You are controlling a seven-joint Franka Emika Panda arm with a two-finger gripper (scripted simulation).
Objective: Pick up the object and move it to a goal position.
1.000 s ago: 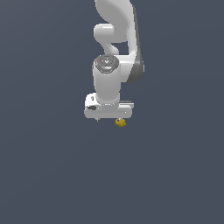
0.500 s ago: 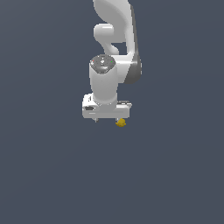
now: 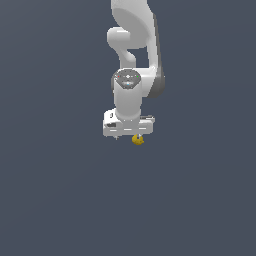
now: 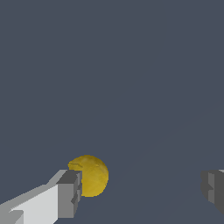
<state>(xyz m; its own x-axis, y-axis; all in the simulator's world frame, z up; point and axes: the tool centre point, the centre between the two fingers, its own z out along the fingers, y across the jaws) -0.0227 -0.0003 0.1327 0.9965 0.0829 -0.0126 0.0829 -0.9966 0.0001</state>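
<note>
Since a second ago the arm has swung its wrist a little toward the exterior view's right and eased down, while the ball point(image 3: 138, 140) has kept its place on the worktop point(image 3: 60, 200).

Nearest, in the wrist view, the gripper point(image 4: 140, 188) has its jaws spread wide, one grey pad point(image 4: 70, 192) right against the ball point(image 4: 90, 175) and the other point(image 4: 213, 189) well apart across bare worktop. That lopsided spacing suggests the jaws are not yet centred on the ball, so closing now would probably nudge it sideways instead of pinching it; nothing is held.

Farther off, the exterior view shows the white gripper point(image 3: 128, 136) hanging just over the ball, which peeks out under its edge on the exterior view's right. No goal marker is visible.

No brand, label or writing can be read anywhere.
</note>
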